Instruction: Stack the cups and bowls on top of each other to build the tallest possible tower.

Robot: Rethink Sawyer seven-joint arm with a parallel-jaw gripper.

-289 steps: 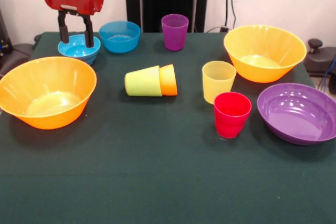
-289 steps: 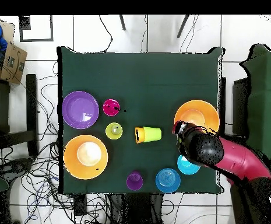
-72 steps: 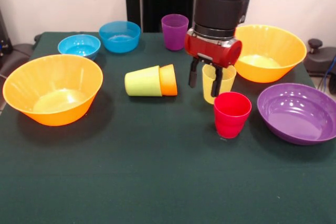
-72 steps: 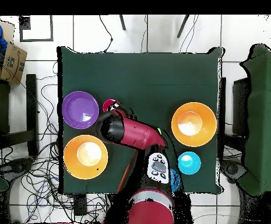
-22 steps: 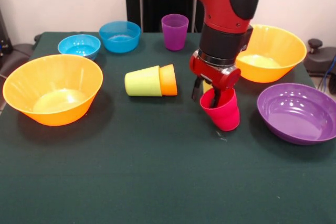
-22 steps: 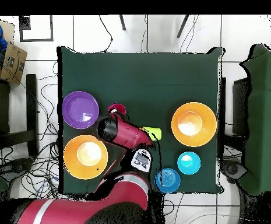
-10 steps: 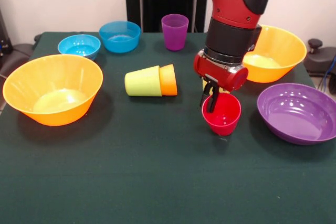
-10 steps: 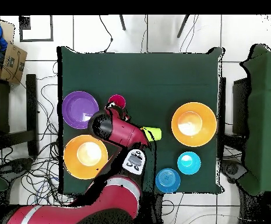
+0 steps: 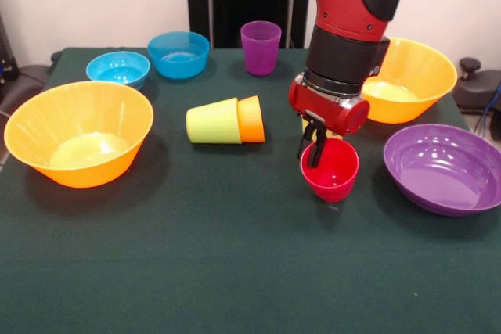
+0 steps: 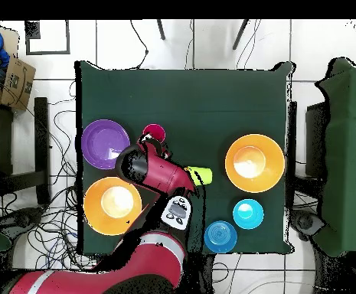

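red cup [image 9: 332, 170] tilted, mouth tipped toward the camera, just off table centre toward 4 o'clock in the front view; whether base touches the cloth cannot be told. gripper [image 9: 315, 146] clamped on the cup's far rim, jaws closed on the wall, one finger inside and one outside. in the overhead view the same red cup [image 10: 154, 133] peeking out past the arm's wrist.

yellow cup [image 9: 307, 125] just behind at 12 o'clock from the red one, almost wholly hidden by the gripper. lime green cup [image 9: 213, 122] lying on its side at 9 o'clock, nested with the orange cup [image 9: 251, 119]. purple cup [image 9: 261, 47] upright farther off at 11 o'clock.

purple bowl [image 9: 443, 168] near at 3 o'clock. one orange bowl [image 9: 415, 68] at 1 o'clock, partly behind the arm; the other orange bowl [image 9: 74, 135] well apart at 9 o'clock. cyan bowl [image 9: 118, 68] and deeper blue bowl [image 9: 178, 53] side by side at 10 o'clock on the green table [image 9: 235, 271].
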